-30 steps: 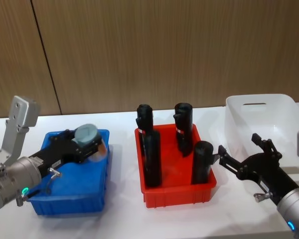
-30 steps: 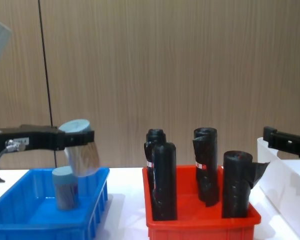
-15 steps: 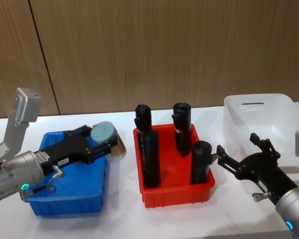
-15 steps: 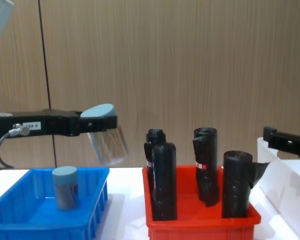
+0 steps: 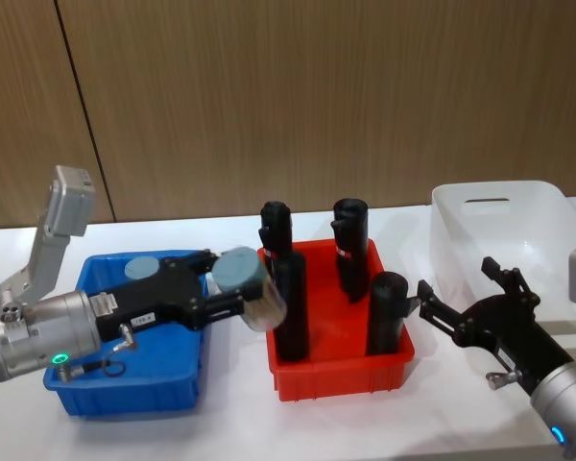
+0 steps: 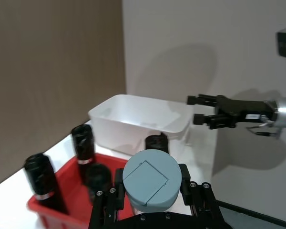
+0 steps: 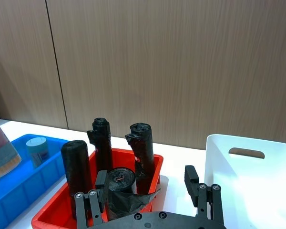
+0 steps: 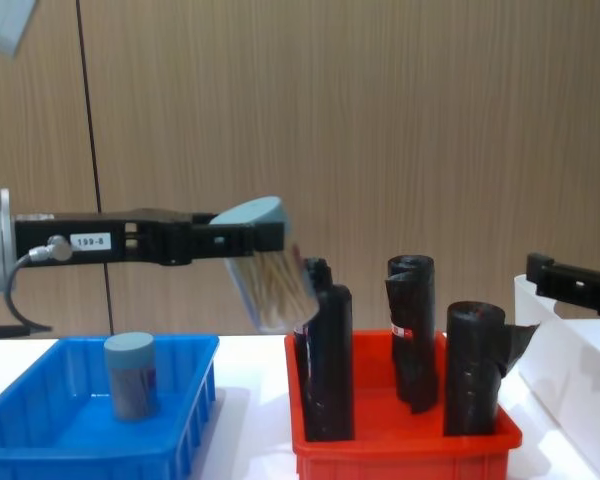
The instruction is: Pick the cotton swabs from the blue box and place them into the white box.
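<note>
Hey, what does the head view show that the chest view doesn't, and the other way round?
Head view adds: the translucent white plastic box's oval handle cutout and inside, and the right gripper's open jaws near it. Chest view adds: pale sticks inside the clear grey-lidded cotton swab tub, tilted above the red plastic bin's left edge. Shared: the left gripper clamping that tub, a second tub in the blue plastic box, black rolls.

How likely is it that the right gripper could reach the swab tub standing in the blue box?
Probably not directly: the right gripper hovers by the white box, and the red bin of black rolls and the loaded left gripper lie between.
</note>
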Robot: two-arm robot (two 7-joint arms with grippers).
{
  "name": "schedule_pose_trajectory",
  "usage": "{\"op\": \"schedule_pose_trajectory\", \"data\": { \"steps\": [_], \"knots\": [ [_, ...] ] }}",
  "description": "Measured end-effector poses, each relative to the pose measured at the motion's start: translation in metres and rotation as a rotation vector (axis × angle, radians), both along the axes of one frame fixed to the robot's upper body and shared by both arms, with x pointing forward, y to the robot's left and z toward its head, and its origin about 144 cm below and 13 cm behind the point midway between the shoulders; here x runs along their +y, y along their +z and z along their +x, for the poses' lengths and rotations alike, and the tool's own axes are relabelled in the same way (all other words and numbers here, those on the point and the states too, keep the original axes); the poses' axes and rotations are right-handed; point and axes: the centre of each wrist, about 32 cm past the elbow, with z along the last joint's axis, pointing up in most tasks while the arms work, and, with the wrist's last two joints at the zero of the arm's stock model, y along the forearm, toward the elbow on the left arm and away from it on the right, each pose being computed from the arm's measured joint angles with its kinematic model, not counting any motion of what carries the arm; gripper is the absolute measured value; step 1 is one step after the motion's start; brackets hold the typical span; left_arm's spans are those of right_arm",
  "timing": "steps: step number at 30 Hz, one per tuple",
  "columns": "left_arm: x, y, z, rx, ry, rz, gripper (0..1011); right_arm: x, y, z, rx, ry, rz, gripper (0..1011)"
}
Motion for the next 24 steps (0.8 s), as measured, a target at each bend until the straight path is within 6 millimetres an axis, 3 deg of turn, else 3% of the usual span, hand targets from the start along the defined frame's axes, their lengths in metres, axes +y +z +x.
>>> {"op": "schedule_pose_trajectory", "data": {
  "steps": [24],
  "knots": [
    [-0.019,0.003,0.022,0.023,-0.293,-0.020,664,0.000,0.000,0.000,0.000,0.006,-0.002,1002]
  ]
}}
